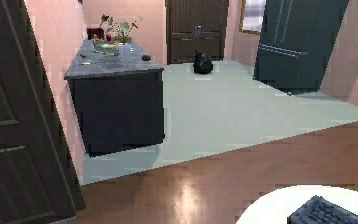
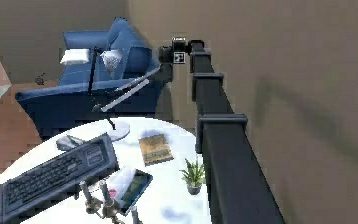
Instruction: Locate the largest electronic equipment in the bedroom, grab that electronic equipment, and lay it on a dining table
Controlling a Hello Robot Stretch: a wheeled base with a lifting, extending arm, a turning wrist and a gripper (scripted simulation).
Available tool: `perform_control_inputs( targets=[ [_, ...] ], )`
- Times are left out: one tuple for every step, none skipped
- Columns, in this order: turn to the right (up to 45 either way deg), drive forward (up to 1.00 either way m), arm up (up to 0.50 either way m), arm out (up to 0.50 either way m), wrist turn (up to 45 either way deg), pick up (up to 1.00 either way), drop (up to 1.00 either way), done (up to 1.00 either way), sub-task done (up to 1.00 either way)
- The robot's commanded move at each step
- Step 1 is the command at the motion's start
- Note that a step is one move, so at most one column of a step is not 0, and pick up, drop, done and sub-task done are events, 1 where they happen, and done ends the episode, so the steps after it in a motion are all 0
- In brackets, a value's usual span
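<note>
Dark grey and flat is how the keyboard (image 2: 62,178) looks to us: a long slab with rows of small keys. It's lying flat on the white round bench (image 2: 172,195), toward the arm side view's left. Its corner pokes into the forward view's bottom right too (image 1: 332,212), on the same bench (image 1: 277,205).

Container-wise, we spot a little pot with a green plant (image 2: 194,176) on the white bench, just beside the arm. Over in the forward view there's a dark bench (image 1: 117,105) with a grey top. It carries a bowl (image 1: 107,47) holding something greenish that we honestly can't make out, and a leafy plant (image 1: 117,27) sits behind the bowl.

Other stuff around the keyboard:
- a yellowish book (image 2: 155,150)
- a flat dark tablet-ish thing (image 2: 132,188)
- some candlestick shapes (image 2: 97,195)
- what looks like a desk lamp (image 2: 115,126)

The arm (image 2: 222,140) reaches way out along the bench's right side, past its far edge. The gripper (image 2: 127,92) sits at the far end, and its thin fingers (image 2: 137,86) angle down toward the view's left, near the lamp. A blue sofa (image 2: 77,100) with pillows sits right behind them. So we can't tell whether the fingers are holding anything, or how they're set. The keyboard is well apart from them.

In the forward view, a black lump (image 1: 202,64) sits on the floor by a dark door (image 1: 197,30).
</note>
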Motion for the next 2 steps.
perform_control_inputs(
  targets=[
    [0.0,0.00,0.00,-0.08,0.0,0.00,0.00,0.00,0.00],
    [0.0,0.00,0.00,0.00,0.0,0.00,0.00,1.00,0.00]
  ],
)
